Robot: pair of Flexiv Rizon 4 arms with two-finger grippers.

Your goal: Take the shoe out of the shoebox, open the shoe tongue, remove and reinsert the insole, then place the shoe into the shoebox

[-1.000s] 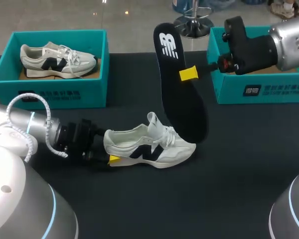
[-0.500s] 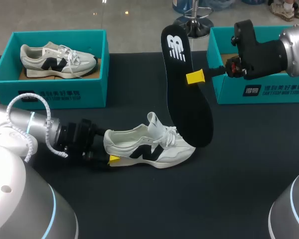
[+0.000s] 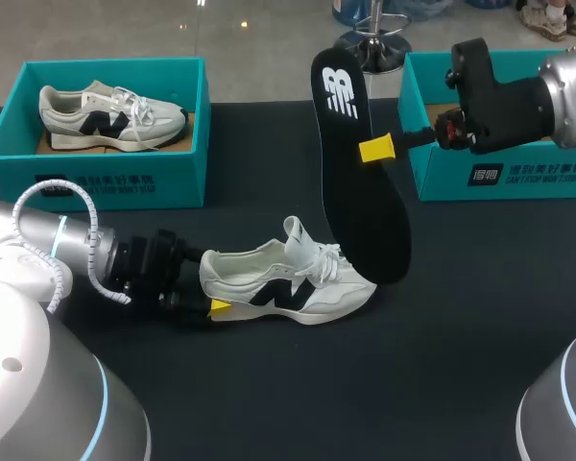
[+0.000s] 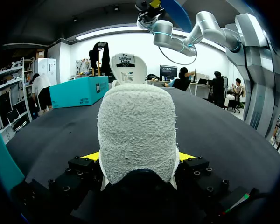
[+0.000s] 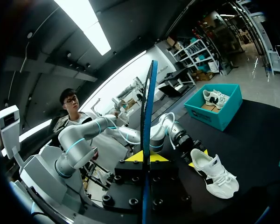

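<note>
My left pincer (image 3: 213, 307) pinches the heel of the white sneaker (image 3: 288, 281), which stands on its sole on the black table (image 3: 461, 327). I judge this grip is there to steady it for the insole work. My right pincer (image 3: 376, 148) is pressed onto the edge of the black insole (image 3: 360, 192), holding it upright, lower end near the sneaker's toe. The insole looks fully out. Reinserting comes next, with that lower end steered into the opening behind the raised tongue (image 3: 293, 229). The teal shoebox (image 3: 499, 178) waits behind.
</note>
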